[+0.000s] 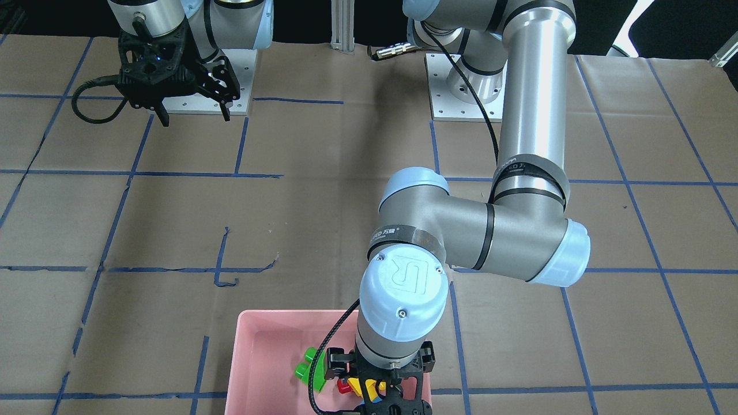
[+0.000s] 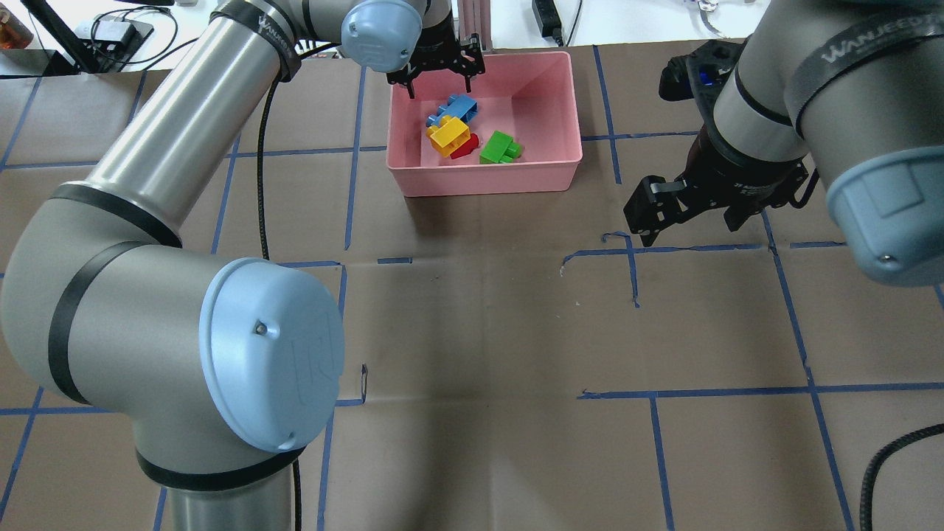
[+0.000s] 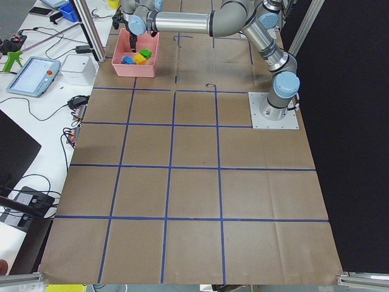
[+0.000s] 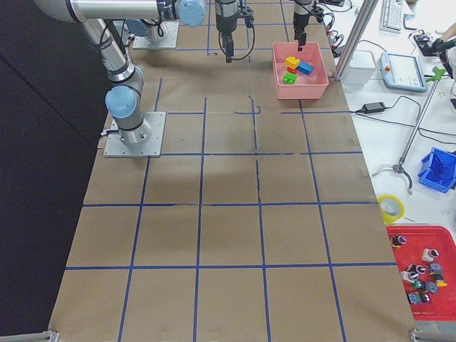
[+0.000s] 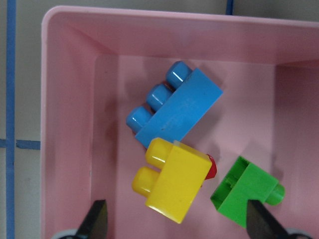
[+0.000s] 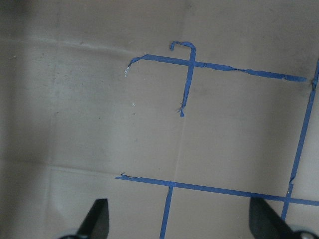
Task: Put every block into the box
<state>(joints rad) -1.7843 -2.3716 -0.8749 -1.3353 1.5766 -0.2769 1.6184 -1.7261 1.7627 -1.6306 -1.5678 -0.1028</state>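
Observation:
The pink box (image 2: 549, 173) sits at the table's far side and holds all the blocks. In the left wrist view the blue block (image 5: 174, 107) lies on its side, the yellow block (image 5: 174, 181) rests against it, the red block (image 5: 212, 168) peeks out from behind the yellow, and the green block (image 5: 246, 191) lies to the right. My left gripper (image 2: 440, 80) hangs open and empty above the box's far end, over the blocks (image 2: 461, 129). My right gripper (image 2: 693, 221) is open and empty over bare table, right of the box.
Brown paper with blue tape lines (image 2: 634, 258) covers the table. The arm bases (image 1: 461, 92) stand at the robot's side. A desk with devices (image 3: 36, 58) runs beyond the box's end of the table.

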